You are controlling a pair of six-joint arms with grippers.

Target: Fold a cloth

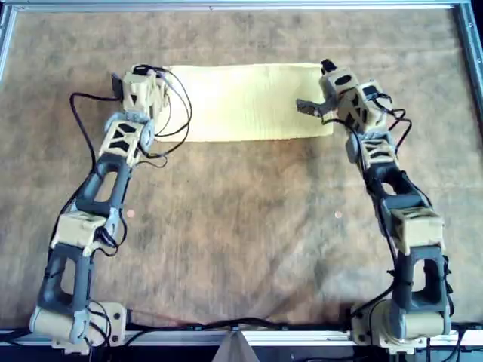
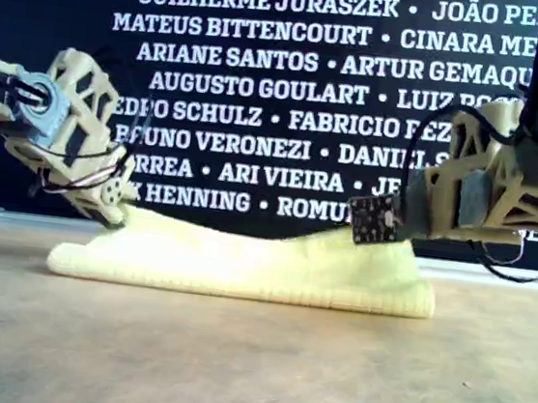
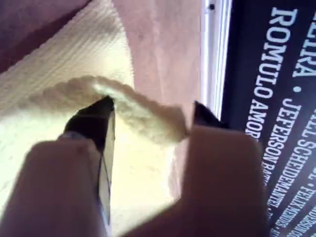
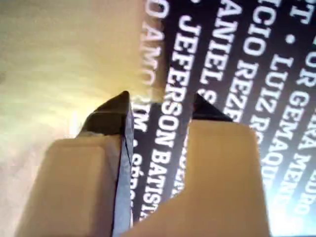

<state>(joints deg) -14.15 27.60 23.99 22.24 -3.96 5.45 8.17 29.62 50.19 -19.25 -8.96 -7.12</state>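
Note:
The pale yellow cloth point(image 1: 241, 102) lies folded into a wide rectangle at the far side of the table, and it also shows in the exterior view point(image 2: 243, 262). My first gripper point(image 1: 147, 74) is at its left end in the overhead view. Its jaws point(image 3: 153, 111) stand apart, with a raised ridge of the cloth's edge point(image 3: 143, 116) between them. My second gripper point(image 1: 315, 87) is at the cloth's right end. Its jaws point(image 4: 160, 101) stand apart with only the banner showing between them, and the cloth point(image 4: 49, 59) lies beside one finger. Both cloth ends rise slightly towards the grippers in the exterior view.
The brown mottled table covering point(image 1: 241, 241) spreads under everything. A metal frame rail point(image 1: 241, 6) runs just beyond the cloth. A dark banner with white names point(image 2: 265, 65) stands behind the table. Both arms reach from bases at the near edge point(image 1: 68, 320) point(image 1: 400, 320).

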